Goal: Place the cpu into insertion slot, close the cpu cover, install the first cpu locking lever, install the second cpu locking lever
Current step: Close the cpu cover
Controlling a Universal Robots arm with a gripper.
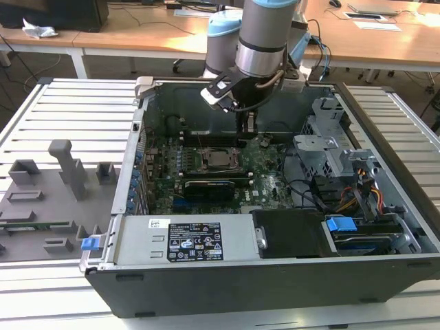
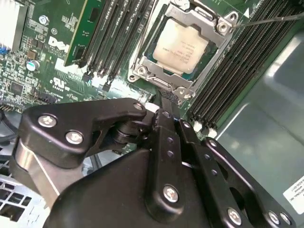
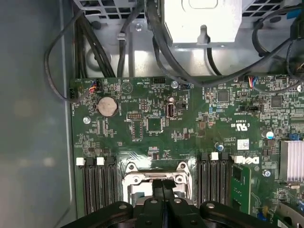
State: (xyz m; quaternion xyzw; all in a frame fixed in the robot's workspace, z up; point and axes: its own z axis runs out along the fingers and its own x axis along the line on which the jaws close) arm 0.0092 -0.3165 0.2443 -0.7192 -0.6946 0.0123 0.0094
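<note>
The gripper (image 2: 166, 103) stands at the edge of the insertion slot (image 1: 203, 163). Its two black fingers (image 2: 159, 135) are pressed flat against each other. Both wrist views show no gap between them, and nothing can be seen clamped there. Their tips sit just beside the slot's metal rim, at the middle of one side (whether they actually touch it I cannot tell).

The cpu (image 2: 180, 47) is seated in the insertion slot, its pale face flat and level. The cpu cover (image 2: 198, 20) lies down over it, with the silvery frame around the chip's edges and the face showing through the window. From one corner of the slot a thin metal rod (image 2: 278, 19) reaches out over the black memory slots (image 2: 237, 61) that flank that side. A second bank of memory slots (image 2: 111, 33) runs along the opposite side of the slot.

In the exterior view the arm (image 1: 265, 34) reaches down into the open computer case (image 1: 227, 289). The gripper is at the right-hand side of the slot in that view. The green circuit board (image 3: 156, 123) surrounds the slot. A round coin cell (image 3: 107, 106) sits on the board well apart from the slot, on the gripper's side of it.
</note>
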